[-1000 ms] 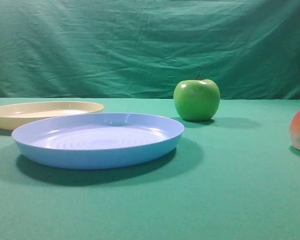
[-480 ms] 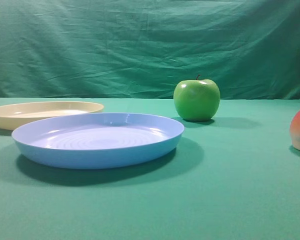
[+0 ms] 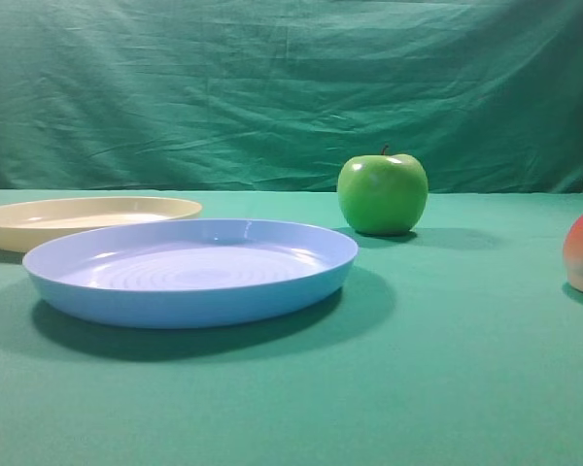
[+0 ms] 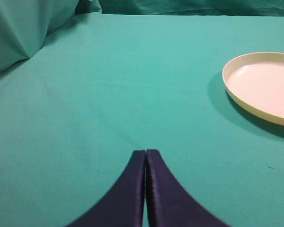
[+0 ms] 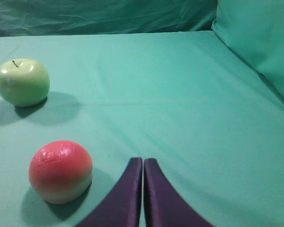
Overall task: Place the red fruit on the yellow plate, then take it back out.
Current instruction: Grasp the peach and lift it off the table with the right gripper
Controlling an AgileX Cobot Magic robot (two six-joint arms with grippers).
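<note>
**Red fruit on the bench, both plates bare**

The red fruit (image 5: 60, 171) sits on the green cloth of the bench (image 3: 447, 369), just to the left of my right fingers (image 5: 143, 163) in the right wrist view, and apart from them. Those fingers are pressed together with nothing between them. In the high view the fruit shows only at the far right edge, partly cut off.

The yellow plate (image 3: 87, 219) lies at the far left with nothing in it, well apart from the fruit. My left fingers (image 4: 146, 153) are likewise closed tight on nothing, and the yellow plate lies ahead of them to the right.

The blue plate (image 3: 189, 272) stands in front of the yellow one, overlapping its near rim from the high view, and holds nothing. The green apple (image 3: 382, 193) stands upright behind it to the right.

I can read no writing anywhere. Nothing has shifted since a second ago.
</note>
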